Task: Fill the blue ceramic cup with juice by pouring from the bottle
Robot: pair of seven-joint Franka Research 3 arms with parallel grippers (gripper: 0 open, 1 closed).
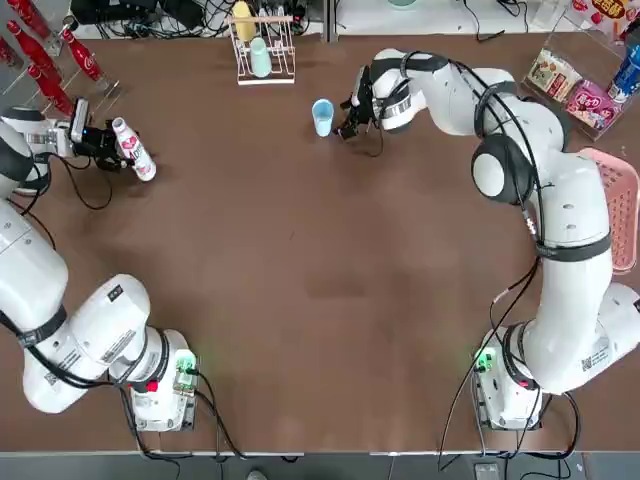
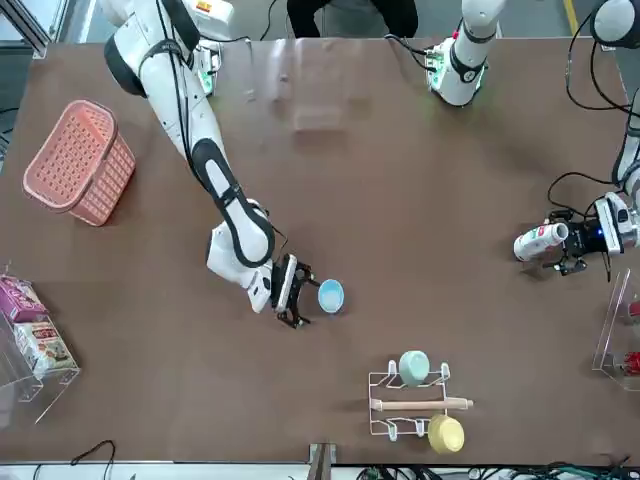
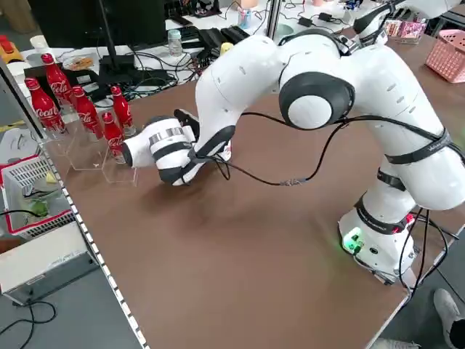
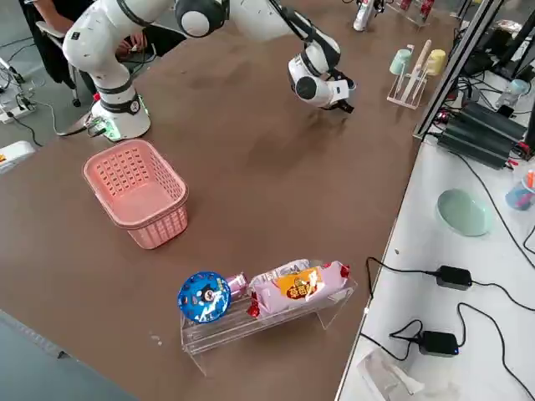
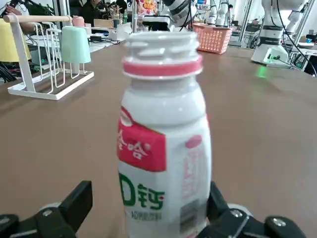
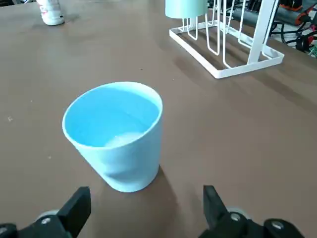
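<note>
On the surface [image 1: 300, 300], 2 cups [image 1: 261, 58] are held on the rack [image 1: 266, 81]. Right of it and nearer the robot, the ceramic cup [image 1: 323, 118] is set, just beside the right tool [image 6: 147, 206]. Left of the rack, nearer the robot, the bottle [image 1: 136, 152] is placed at the left tool [image 5: 149, 206]. Well right of it, the basket [image 1: 618, 210] is placed.

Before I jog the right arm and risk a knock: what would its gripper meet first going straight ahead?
Probably the blue cup, just beyond the open right gripper, though the exact line is hard to judge.
</note>
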